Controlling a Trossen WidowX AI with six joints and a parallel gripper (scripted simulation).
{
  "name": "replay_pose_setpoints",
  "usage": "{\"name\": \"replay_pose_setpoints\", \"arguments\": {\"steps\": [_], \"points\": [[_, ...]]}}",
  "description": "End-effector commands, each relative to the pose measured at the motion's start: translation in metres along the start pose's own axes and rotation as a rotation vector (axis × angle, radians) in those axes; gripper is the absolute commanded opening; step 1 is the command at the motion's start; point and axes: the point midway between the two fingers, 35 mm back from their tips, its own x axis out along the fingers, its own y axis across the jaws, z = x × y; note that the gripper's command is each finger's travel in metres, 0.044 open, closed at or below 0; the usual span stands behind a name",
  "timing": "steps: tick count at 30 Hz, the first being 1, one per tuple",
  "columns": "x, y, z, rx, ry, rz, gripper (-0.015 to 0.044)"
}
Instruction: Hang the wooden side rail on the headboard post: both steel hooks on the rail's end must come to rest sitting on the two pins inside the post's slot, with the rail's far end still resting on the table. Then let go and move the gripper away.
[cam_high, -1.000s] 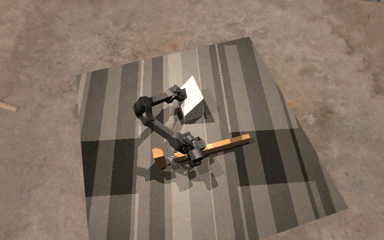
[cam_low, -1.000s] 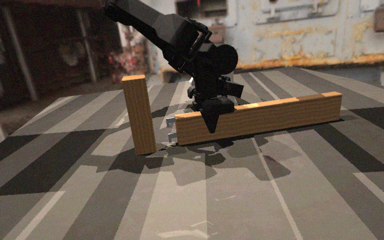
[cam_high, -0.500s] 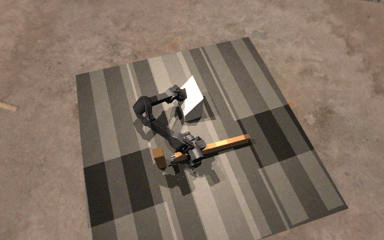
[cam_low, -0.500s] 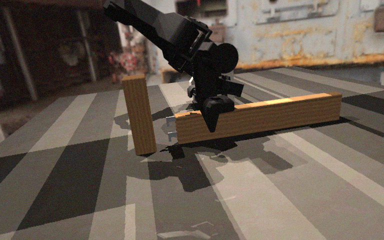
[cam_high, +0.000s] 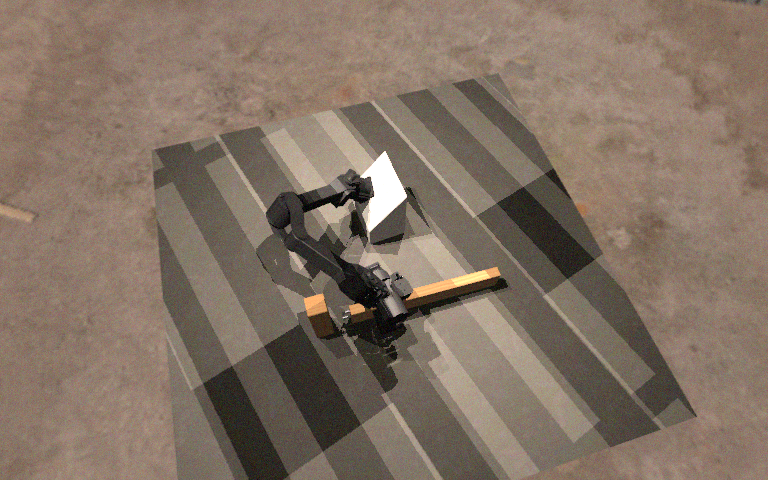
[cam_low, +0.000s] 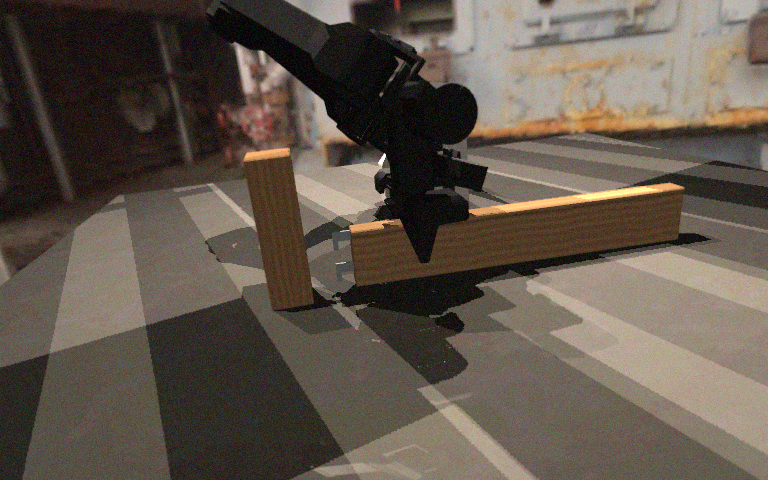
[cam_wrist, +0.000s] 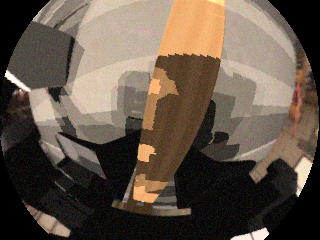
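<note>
The wooden headboard post stands upright on the table. Its slot and pins are hidden in these views. The wooden side rail lies on edge to the right of the post. My gripper is shut on the rail near its hook end. The two steel hooks point at the post, with a small gap between them and it. The hook end looks slightly raised. The far end rests on the table.
A white slanted block stands behind the arm's base. The striped table top ends at edges on all sides, with bare floor around it.
</note>
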Motion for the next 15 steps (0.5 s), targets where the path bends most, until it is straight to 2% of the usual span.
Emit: {"name": "replay_pose_setpoints", "arguments": {"steps": [1,15], "points": [[-0.0049,-0.0007,0.0017,-0.013,-0.002,-0.009,0.0000],[-0.0072,-0.0007,0.0017,-0.013,-0.002,-0.009,0.0000]]}}
